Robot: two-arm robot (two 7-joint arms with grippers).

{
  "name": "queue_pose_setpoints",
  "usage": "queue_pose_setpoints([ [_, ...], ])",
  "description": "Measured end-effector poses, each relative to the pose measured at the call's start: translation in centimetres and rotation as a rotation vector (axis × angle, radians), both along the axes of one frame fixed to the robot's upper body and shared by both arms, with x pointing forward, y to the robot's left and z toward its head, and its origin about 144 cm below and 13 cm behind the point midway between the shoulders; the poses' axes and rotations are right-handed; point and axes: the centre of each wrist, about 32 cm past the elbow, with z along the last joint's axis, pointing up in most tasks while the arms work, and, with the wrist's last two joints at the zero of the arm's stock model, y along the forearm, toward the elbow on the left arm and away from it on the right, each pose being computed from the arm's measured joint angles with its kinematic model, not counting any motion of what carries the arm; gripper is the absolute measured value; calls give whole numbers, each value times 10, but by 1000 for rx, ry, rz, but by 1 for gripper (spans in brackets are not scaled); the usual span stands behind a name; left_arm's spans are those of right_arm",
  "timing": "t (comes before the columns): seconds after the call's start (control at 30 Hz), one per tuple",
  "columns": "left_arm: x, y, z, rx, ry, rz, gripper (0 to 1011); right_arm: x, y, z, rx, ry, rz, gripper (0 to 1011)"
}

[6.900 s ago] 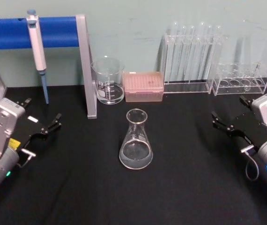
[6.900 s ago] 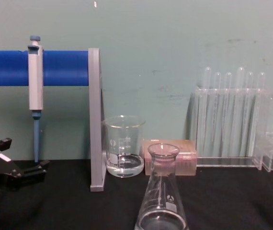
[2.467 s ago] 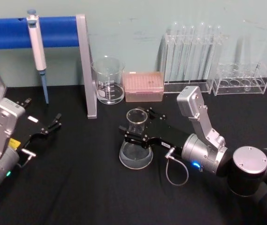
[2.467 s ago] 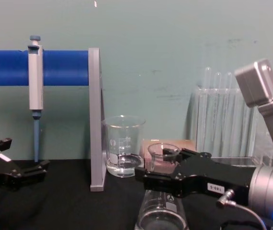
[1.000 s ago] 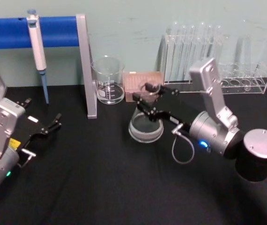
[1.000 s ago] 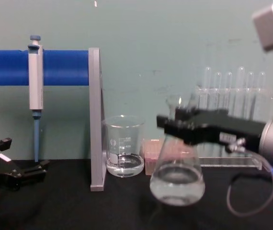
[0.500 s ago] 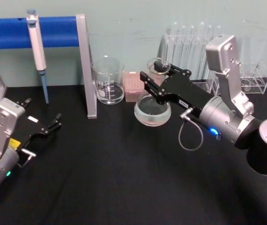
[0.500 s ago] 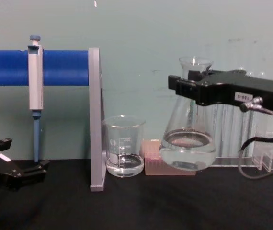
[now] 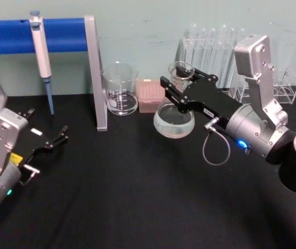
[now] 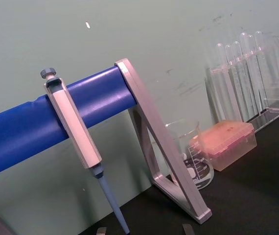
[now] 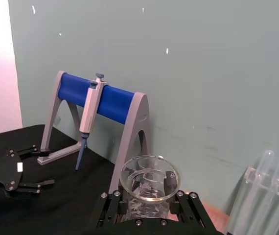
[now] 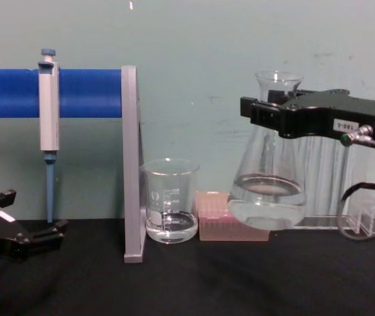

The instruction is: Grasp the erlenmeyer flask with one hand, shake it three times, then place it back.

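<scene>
The erlenmeyer flask [image 9: 174,118] hangs in the air above the black table [image 9: 137,197], upright, with clear liquid in its wide base. My right gripper [image 9: 182,85], the hand with the silver wrist and blue light, is shut on its neck just below the flared rim. In the chest view the flask [image 12: 268,194] floats well above the table with the right gripper [image 12: 276,112] clamped across the neck. The right wrist view looks down on the flask's rim [image 11: 149,178] between the black jaws. My left gripper [image 9: 49,124] rests open at the table's left, holding nothing.
A glass beaker [image 9: 119,88] and a pink tip box [image 9: 151,96] stand just behind and left of the flask. Test tube racks [image 9: 210,57] line the back right. A blue stand [image 9: 59,33] with a pipette [image 9: 40,46] hanging on it occupies the back left.
The right gripper has carried the flask a little higher and to the right over the last second; earlier still it reached in and took the flask off the table. The left arm stayed still.
</scene>
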Motion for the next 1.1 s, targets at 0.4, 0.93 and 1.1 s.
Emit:
queue_pose_setpoints([
  [0.4, 0, 0, 0, 0, 0, 0, 1001, 2, -1, -5, 1, 12, -10, 449],
  [0.93, 0, 0, 0, 0, 0, 0, 1001, 3, -1, -6, 4, 12, -3, 449],
  [1.1, 0, 0, 0, 0, 0, 0, 1001, 3, 0, -6, 5, 12, 0, 449],
])
